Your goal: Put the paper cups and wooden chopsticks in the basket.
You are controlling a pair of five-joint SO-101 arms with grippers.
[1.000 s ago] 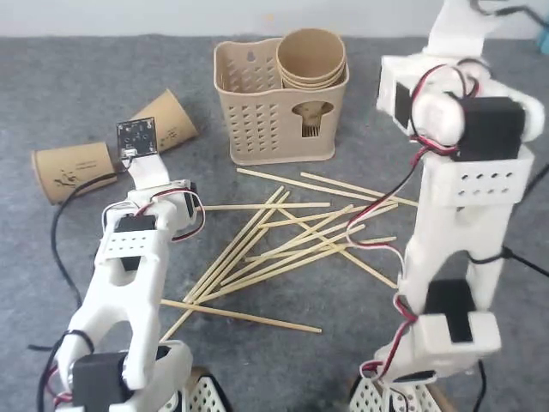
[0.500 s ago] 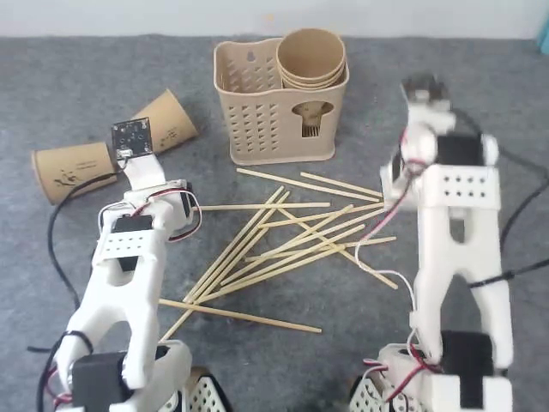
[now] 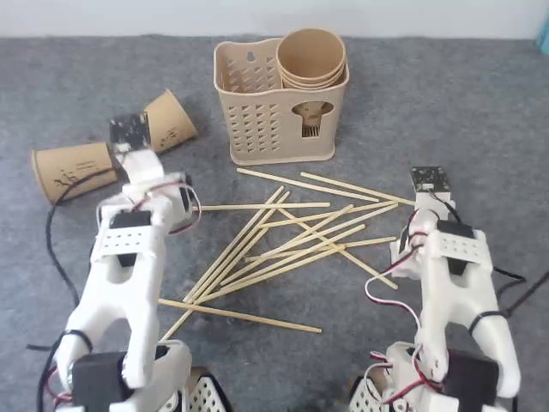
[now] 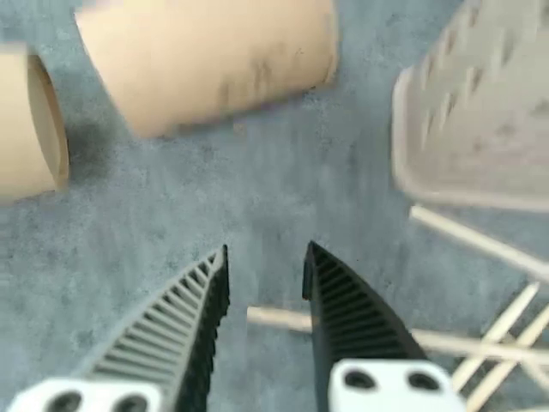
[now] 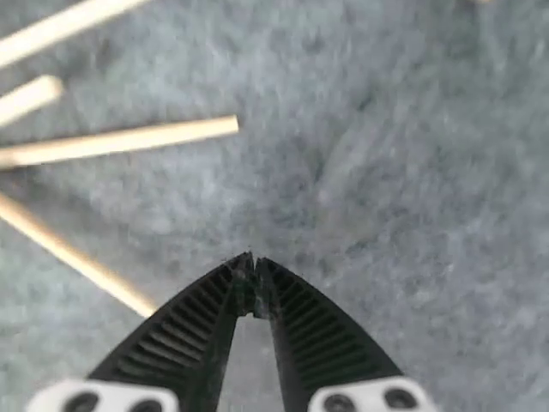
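Grey felt counter (image 3: 480,103), open room at its right edge. Your left hand (image 4: 266,251) hangs slightly parted over bare felt, with a paper cup (image 4: 206,60) on its side just ahead and the basket (image 4: 480,120) corner nearby. Your right hand (image 5: 253,262) is pinched closed, seemingly empty, just beyond the tips of the chopsticks (image 5: 120,142).

The grey-covered desk (image 3: 480,112) carried a perforated beige basket (image 3: 266,129) standing toward twelve o'clock, a paper cup (image 3: 73,170) and a second paper cup (image 3: 171,123) lying on their sides toward ten o'clock, and wooden chopsticks (image 3: 292,242) scattered crosswise at its middle.
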